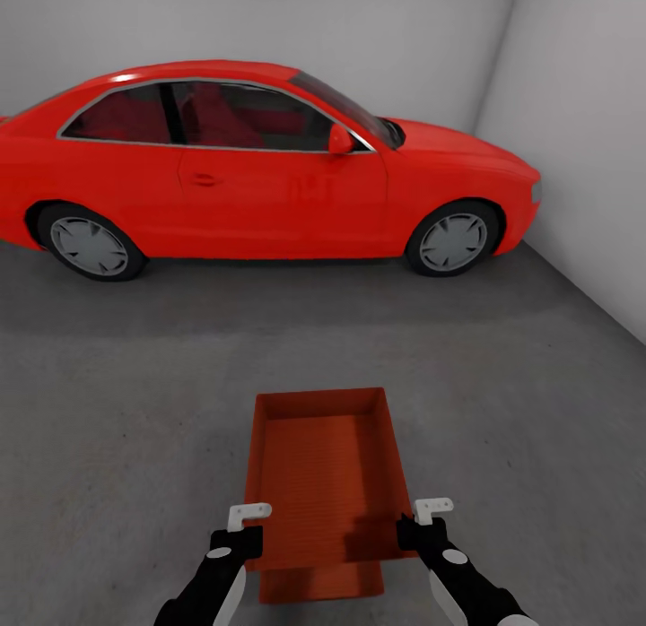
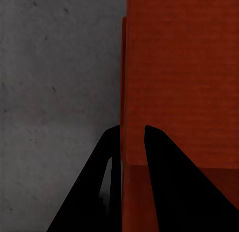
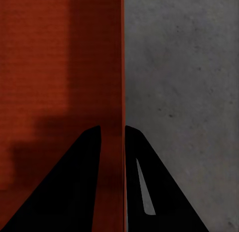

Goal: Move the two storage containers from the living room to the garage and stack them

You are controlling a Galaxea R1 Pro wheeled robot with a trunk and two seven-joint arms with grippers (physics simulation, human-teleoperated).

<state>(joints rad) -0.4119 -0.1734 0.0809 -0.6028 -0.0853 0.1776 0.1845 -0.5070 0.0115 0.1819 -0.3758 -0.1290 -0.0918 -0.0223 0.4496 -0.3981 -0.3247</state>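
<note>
A rust-red open-top storage container is in front of me over the garage's dark grey concrete floor. My left gripper is shut on its left wall and my right gripper on its right wall, both near the end closest to me. In the left wrist view the left gripper straddles the red wall. In the right wrist view the right gripper pinches the wall. Under the near end a second rust-red container shows as a strip, mostly hidden.
A red coupe car stands side-on across the back of the garage. A white wall runs along the right and another behind the car. Bare concrete lies between the car and the containers and on both sides of them.
</note>
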